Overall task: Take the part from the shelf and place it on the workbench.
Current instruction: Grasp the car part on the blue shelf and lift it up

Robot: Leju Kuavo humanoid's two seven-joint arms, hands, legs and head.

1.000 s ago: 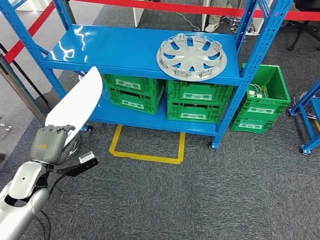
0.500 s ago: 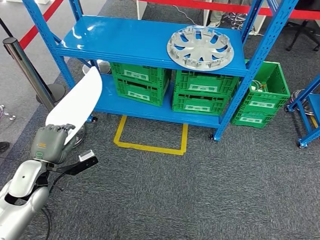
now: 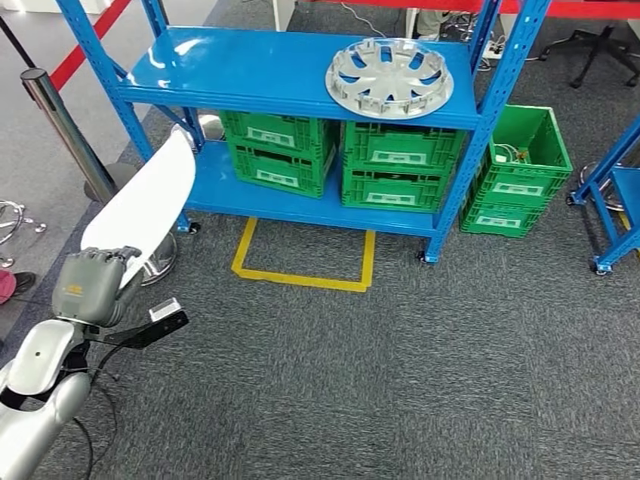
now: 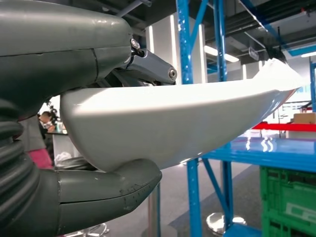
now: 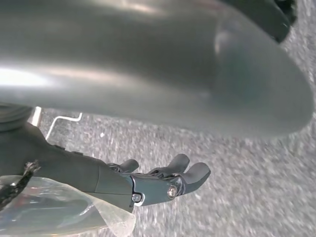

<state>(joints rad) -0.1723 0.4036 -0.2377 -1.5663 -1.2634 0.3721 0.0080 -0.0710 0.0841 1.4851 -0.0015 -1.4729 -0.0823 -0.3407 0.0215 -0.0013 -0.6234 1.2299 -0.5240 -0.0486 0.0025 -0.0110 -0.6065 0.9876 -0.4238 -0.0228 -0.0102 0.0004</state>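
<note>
Head view: left hand at 8 o'clock grips the lower end of a white curved part, which slants up toward 1 o'clock, off the blue shelf. Silver hubcap lies on the shelf's top board at 12 o'clock; green crates sit below; yellow floor marking in front.

Left wrist view: fingers and thumb clamp the part from both faces.

Right wrist view: right hand over grey carpet, fingers loosely extended, holding nothing.
</note>
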